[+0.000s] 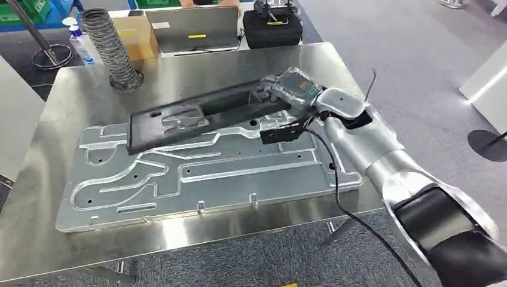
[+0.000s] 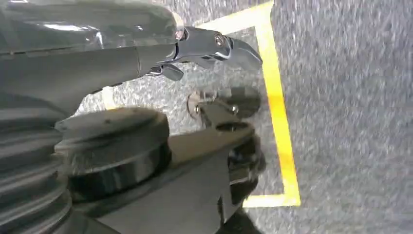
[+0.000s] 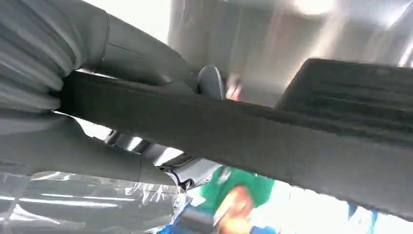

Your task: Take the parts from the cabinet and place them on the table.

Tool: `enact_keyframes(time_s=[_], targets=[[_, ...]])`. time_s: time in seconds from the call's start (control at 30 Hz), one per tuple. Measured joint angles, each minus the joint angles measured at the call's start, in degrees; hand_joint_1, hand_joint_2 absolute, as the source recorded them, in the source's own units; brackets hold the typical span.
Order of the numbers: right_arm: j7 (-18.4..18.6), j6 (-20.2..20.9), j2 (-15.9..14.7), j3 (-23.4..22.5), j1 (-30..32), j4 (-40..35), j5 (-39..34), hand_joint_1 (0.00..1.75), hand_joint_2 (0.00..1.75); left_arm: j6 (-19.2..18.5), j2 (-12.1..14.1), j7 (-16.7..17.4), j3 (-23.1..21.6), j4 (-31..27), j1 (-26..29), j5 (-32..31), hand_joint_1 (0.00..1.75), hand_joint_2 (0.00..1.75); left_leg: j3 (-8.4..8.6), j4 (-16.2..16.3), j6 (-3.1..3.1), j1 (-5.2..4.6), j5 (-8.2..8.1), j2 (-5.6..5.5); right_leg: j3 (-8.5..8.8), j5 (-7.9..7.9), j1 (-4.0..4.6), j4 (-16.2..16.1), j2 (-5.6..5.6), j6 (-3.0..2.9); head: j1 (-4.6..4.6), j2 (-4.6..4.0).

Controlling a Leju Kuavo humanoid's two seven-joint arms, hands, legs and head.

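Observation:
A long black plastic part lies slantwise over a large machined aluminium plate on the steel table. My right hand, wrapped in clear film, grips the part's right end. The part's left end sits low at the plate's back left corner; whether it touches the plate I cannot tell. In the right wrist view the black part runs across between the thumb and the fingers of my right hand. My left hand hangs over grey carpet with yellow tape, fingers stretched out and holding nothing.
At the table's back stand a grey ribbed hose, a cardboard box, a grey case and a black case. A pump bottle is at the back left. A black cable hangs from my right arm.

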Motion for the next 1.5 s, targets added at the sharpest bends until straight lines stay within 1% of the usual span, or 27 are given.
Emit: enact_keyframes(time_s=[0.07, 0.13, 0.17, 0.2, 0.27, 0.3, 0.33, 0.47, 0.5, 0.57, 0.63, 0.67, 0.7, 0.73, 0.83, 0.87, 0.9, 1.0, 1.07, 1.13, 1.17, 1.2, 1.27, 1.33, 1.37, 1.4, 1.5], targets=[[-0.5, -1.8, 0.4, 1.2, 1.0, 3.0, -1.0, 1.75, 1.75, 0.0, 0.0, 0.2, 0.0, 0.0, -0.2, 0.3, 0.00, 1.75, 0.11, -0.1, 0.68, -0.09, -0.14, -0.08, -2.23, -2.54, -0.16, 4.9, 0.09, 0.09, 0.02, 0.00], [-0.7, -2.8, 0.6, 1.9, 2.0, 5.4, -2.0, 1.75, 1.75, 0.0, 0.0, 0.6, 0.1, 0.0, 0.0, 0.4, 0.00, 1.75, 0.22, -0.1, 1.01, -0.32, -0.36, -0.13, -7.58, -6.15, -0.07, 14.6, 0.15, 0.22, 0.00, 0.00], [-0.7, -2.9, 0.6, 2.2, 2.6, 6.4, -2.3, 1.75, 1.75, 0.0, 0.0, 0.7, 0.1, 0.0, 0.2, 0.4, 0.00, 1.75, 0.31, 0.0, 1.15, -0.52, -0.48, -0.16, -10.02, -6.73, -0.05, 18.3, 0.16, 0.17, 0.00, 0.00], [-0.7, -2.8, 0.7, 2.4, 3.1, 7.1, -2.3, 1.75, 1.75, 0.0, 0.1, 0.7, 0.2, 0.0, 0.3, 0.4, 0.00, 1.75, 0.49, 0.0, 1.27, -0.69, -0.65, -0.16, -10.84, -5.64, -0.03, 18.6, 0.16, -0.02, 0.00, 0.00], [-0.7, -2.8, 0.7, 2.9, 3.5, 8.1, -2.3, 1.75, 1.75, 0.0, 0.2, 0.7, 0.2, 0.0, 0.4, 0.4, 0.00, 1.75, 0.90, 0.0, 1.29, -0.97, -0.96, -0.18, -8.58, -0.45, 0.18, 11.7, 0.17, -0.76, 0.00, 0.00], [-0.8, -2.8, 0.7, 3.1, 3.4, 8.4, -2.6, 0.00, 0.00, 0.1, 0.2, 0.7, 0.3, 0.0, 0.4, 0.5, 0.00, 1.75, 1.16, 0.0, 1.27, -1.03, -1.20, -0.17, -6.14, 2.80, 0.43, 5.9, 0.16, -1.29, 0.00, 0.00], [-0.9, -2.7, 0.7, 3.1, 3.4, 8.6, -2.8, 0.00, 0.00, 0.1, 0.1, 0.8, 0.3, 0.0, 0.4, 0.5, 0.00, 1.75, 1.27, 0.0, 1.18, -1.07, -1.37, -0.15, -4.59, 4.34, 0.72, 1.9, 0.13, -1.67, 0.02, 0.00], [-1.1, -1.5, 1.5, 3.2, 2.9, 9.4, -5.3, 0.00, 0.00, 0.3, 0.2, 1.7, 0.4, 0.0, 0.9, 0.1, 0.00, 1.75, 1.28, -0.3, 0.25, -1.21, -1.50, 0.10, -3.79, 3.42, 1.34, 0.3, 0.32, -2.09, 0.00, 0.00], [-1.1, -1.4, 1.5, 3.2, 2.9, 9.6, -5.7, 0.00, 0.00, 0.3, 0.2, 1.7, 0.4, 0.0, 0.9, 0.3, 0.00, 0.00, 1.46, -0.4, -0.04, -1.48, -1.69, 0.08, -3.33, 3.62, 0.80, -0.4, 0.30, -2.34, 0.00, 0.00], [-1.1, -1.4, 1.8, 3.2, 2.7, 9.7, -6.4, 0.00, 0.00, 0.1, 0.4, 1.6, 0.5, 0.0, 0.9, 0.9, 0.00, 0.00, -0.02, 3.5, -0.56, -1.33, -4.36, 0.11, -2.54, 3.71, 0.52, -1.1, 0.05, -2.69, -0.02, 0.00], [-1.0, -1.3, 1.8, 3.3, 2.7, 10.0, -6.9, 0.00, 0.00, -0.5, 0.4, 3.8, 0.6, 0.0, 0.9, 0.4, 0.00, 0.00, -4.54, 13.2, -1.08, -0.93, -8.75, 0.10, -2.41, 3.78, 0.53, -1.0, -0.13, -2.86, 0.00, 0.00], [-1.0, -1.3, 1.9, 3.3, 2.7, 10.1, -7.1, 0.00, 0.00, -0.1, 0.5, 5.7, 0.6, 0.0, 0.9, 0.4, 0.00, 0.00, -6.33, 16.8, -1.35, -0.76, -10.02, 0.10, -2.45, 3.77, 0.50, -0.9, -0.12, -2.87, 0.00, 0.00], [-1.0, -1.2, 1.9, 3.4, 2.9, 10.2, -7.3, 0.00, 0.00, -0.1, 0.5, 7.6, 0.7, 0.0, 0.9, 0.4, 0.00, 0.00, -6.96, 18.0, -1.58, -0.57, -9.80, 0.11, -2.44, 3.77, 0.43, -0.8, -0.07, -2.86, 0.00, 0.00], [-0.9, -1.0, 1.9, 3.5, 2.9, 10.3, -7.7, 0.00, 0.00, -0.5, 0.5, 8.8, 0.7, 0.0, 0.9, 0.5, 0.00, 0.00, -6.23, 16.3, -1.78, -0.31, -8.25, 0.12, -2.46, 3.76, 0.31, -0.8, 0.04, -2.84, 0.00, 0.00], [-0.3, -0.8, 1.7, 3.6, 2.3, 10.6, -9.1, 0.00, 0.00, -1.8, 0.6, 10.2, 1.1, 0.0, 0.8, 1.5, 0.00, 0.00, 0.88, 1.7, -2.17, 0.36, -1.19, 0.12, -2.58, 3.32, -0.05, 0.2, 0.33, -2.06, 0.00, 0.00], [-0.2, -0.6, 1.5, 3.6, 1.9, 10.6, -9.5, 0.00, 0.00, -2.1, 0.6, 10.4, 1.2, 0.0, 0.8, 1.6, 0.00, 0.00, 1.54, 0.7, -2.04, -0.05, -1.92, -0.03, -3.02, 3.22, 0.28, 0.6, 0.46, -1.54, -0.02, 0.00], [-0.1, -0.6, 1.0, 3.6, 1.5, 10.6, -9.8, 0.00, 0.00, -2.3, 0.6, 10.5, 1.3, 0.0, 0.7, 1.6, 0.00, 0.00, 1.25, 0.8, -1.26, -0.02, -1.61, -0.09, -3.26, 3.39, 0.22, 0.8, 0.55, -1.25, 0.00, 0.00], [-0.1, -0.6, -0.4, 3.4, 1.1, 10.6, -10.7, 0.00, 0.00, -2.6, 0.7, 11.0, 1.3, 0.0, 0.9, 1.5, 0.00, 0.00, 0.85, 0.6, 0.02, -0.31, -0.93, -0.09, -3.36, 4.07, 0.02, 0.5, 0.56, -0.09, -0.02, 0.00], [-0.2, -0.5, -2.4, 3.2, 0.9, 10.5, -11.0, 0.00, 0.00, -2.7, 0.9, 11.3, 1.3, 0.0, 0.8, 1.4, 0.00, 0.00, 0.28, 0.1, 1.21, -0.15, -0.03, 0.04, -4.46, 0.41, -0.27, 3.4, 0.45, 0.32, 0.02, 0.00], [0.0, -0.4, -4.1, 2.9, 0.6, 10.4, -10.6, 0.00, 0.00, -2.8, 0.9, 11.5, 1.4, 0.0, 1.0, 1.4, 0.00, 0.00, -0.66, 0.2, 1.62, -0.47, 0.68, 0.02, -7.44, -5.49, -0.27, 12.2, 0.47, 0.63, 0.00, 0.00], [0.2, -0.2, -5.1, 2.9, 0.5, 10.4, -10.2, 0.00, 0.00, -2.9, 0.9, 11.5, 1.4, 0.0, 1.1, 1.4, 0.00, 0.00, -1.20, 0.2, 1.70, -0.67, 1.07, 0.03, -8.70, -7.58, -0.27, 16.3, 0.46, 0.67, 0.00, 0.00], [0.5, -0.2, -6.0, 2.9, 0.4, 10.4, -9.9, 0.00, 0.00, -2.9, 0.9, 11.6, 1.4, 0.0, 1.2, 1.4, 0.00, 0.00, -1.76, 0.2, 1.76, -0.86, 1.50, 0.04, -9.01, -8.17, -0.27, 18.5, 0.46, 0.62, 0.00, 0.00], [1.3, -0.3, -7.8, 2.9, -0.1, 10.4, -9.4, 0.00, 0.00, -3.0, 1.0, 11.6, 1.6, 0.0, 1.2, 1.5, 0.00, 0.00, -2.81, 0.2, 1.78, -1.22, 2.35, 0.03, -5.84, -5.58, -0.22, 15.2, 0.46, 0.25, 0.00, 0.00], [1.8, -0.4, -9.4, 2.6, -1.2, 10.4, -9.4, 0.00, 0.00, -3.1, 1.0, 11.6, 1.8, 0.0, 1.2, 1.6, 0.00, 0.00, -3.61, 0.2, 1.70, -1.41, 3.23, 0.03, 0.94, -2.31, 0.11, 5.3, 0.45, -0.55, 0.00, 0.00], [2.0, -0.4, -10.4, 2.3, -2.0, 10.4, -9.6, 0.00, 0.00, -3.1, 1.0, 11.6, 1.9, 0.0, 1.2, 1.6, 0.00, 0.00, -3.87, 0.3, 1.50, -1.49, 3.59, 0.00, 3.82, -3.47, 0.46, 0.7, 0.34, -1.01, 0.00, 0.00], [2.2, -0.5, -11.6, 1.8, -2.8, 10.4, -10.0, 0.00, 0.00, -3.3, 1.0, 11.6, 2.1, 0.0, 1.2, 1.7, 0.00, 0.00, -3.87, 0.2, 1.25, -1.59, 4.16, 0.03, 3.93, -2.83, 0.79, 0.2, 0.17, -0.76, -0.06, 0.00], [2.2, -0.4, -16.2, 0.2, -4.7, 10.4, -10.8, 0.00, 0.00, -3.3, 1.0, 11.7, 2.4, 0.0, 1.7, 1.8, 0.00, 0.00, -4.13, -0.5, 0.43, -1.34, 5.62, -0.47, 3.41, -1.72, 1.15, -0.5, -0.08, -1.50, 0.00, 0.00]])
